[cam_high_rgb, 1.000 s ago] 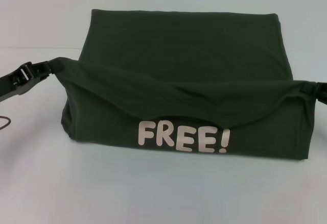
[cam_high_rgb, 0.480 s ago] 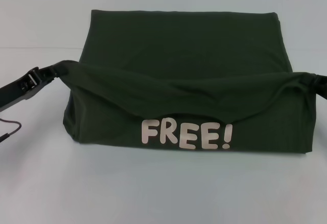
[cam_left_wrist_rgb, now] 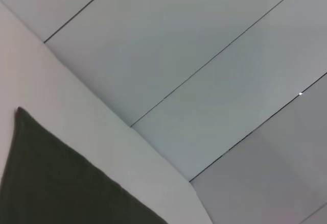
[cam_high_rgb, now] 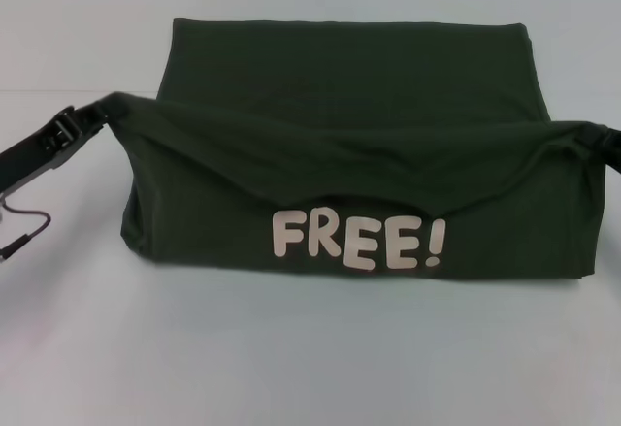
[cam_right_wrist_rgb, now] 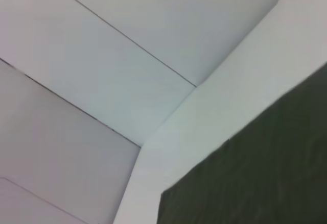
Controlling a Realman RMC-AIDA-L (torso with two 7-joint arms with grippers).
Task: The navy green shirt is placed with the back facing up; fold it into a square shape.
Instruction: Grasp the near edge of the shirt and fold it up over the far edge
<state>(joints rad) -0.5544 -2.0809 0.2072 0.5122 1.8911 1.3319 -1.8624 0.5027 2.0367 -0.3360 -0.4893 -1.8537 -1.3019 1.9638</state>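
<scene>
Both grippers moved slightly since earlier frame: left gripper (cam_high_rgb: pixel 97 115), right gripper (cam_high_rgb: pixel 594 140), fingers clamped on navy green shirt (cam_high_rgb: pixel 359 86) corners, hem carried along; fold-over underway.

Table (cam_high_rgb: pixel 310 368) bare before shirt (cam_high_rgb: pixel 359 86); sides bare.

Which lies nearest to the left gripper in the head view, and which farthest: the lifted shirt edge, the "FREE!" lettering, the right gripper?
1. Lifted shirt edge of the navy green shirt: starts right at the left gripper.
2. "FREE!" lettering: front centre.
3. Right gripper: far right side.
</scene>
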